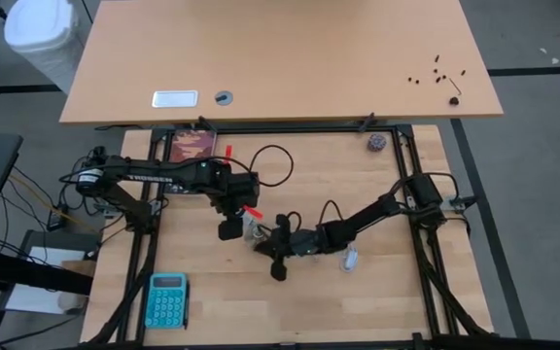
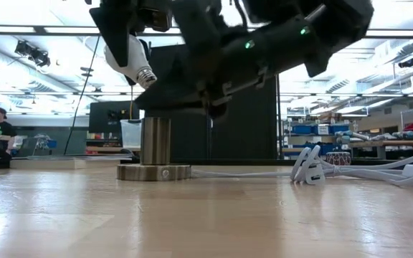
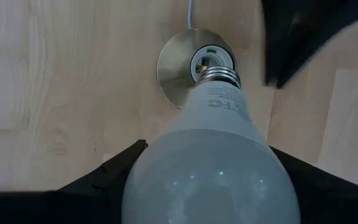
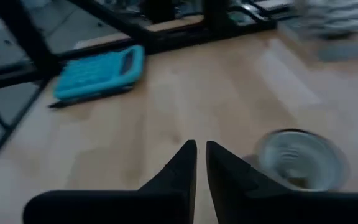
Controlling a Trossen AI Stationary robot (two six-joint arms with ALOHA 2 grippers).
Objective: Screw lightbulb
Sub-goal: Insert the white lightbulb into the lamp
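Observation:
The white lightbulb (image 2: 127, 57) hangs tilted above the table with my left gripper (image 3: 207, 149) shut on it. Its silvery screw base (image 3: 219, 77) points down at the round metal socket (image 3: 194, 62), a short way above its opening. The socket (image 2: 154, 147) stands upright on its flat disc on the table, and a white cable leads away from it. My right gripper (image 4: 201, 152) is held in the air near the bulb's screw base, above the socket (image 4: 300, 158), fingers shut and apart from it. In the high view both grippers (image 1: 229, 226) (image 1: 272, 248) meet near the table's middle. My left gripper pinches the lightbulb's frosted dome (image 3: 160, 162) at its widest part between the two fingers (image 3: 114, 174), one on each side. The fingers come from above, slanting steeply down. The bulb is lifted clear and tilted, with its screw base lowest, over the socket.
A turquoise calculator (image 1: 167, 298) lies near the front left. The socket's white cable (image 2: 249, 172) runs to a white plug (image 1: 350, 258) at the right. A black metal frame (image 1: 426, 262) borders the table. A dark ball (image 1: 376, 143) and a book (image 1: 192, 146) lie at the far edge.

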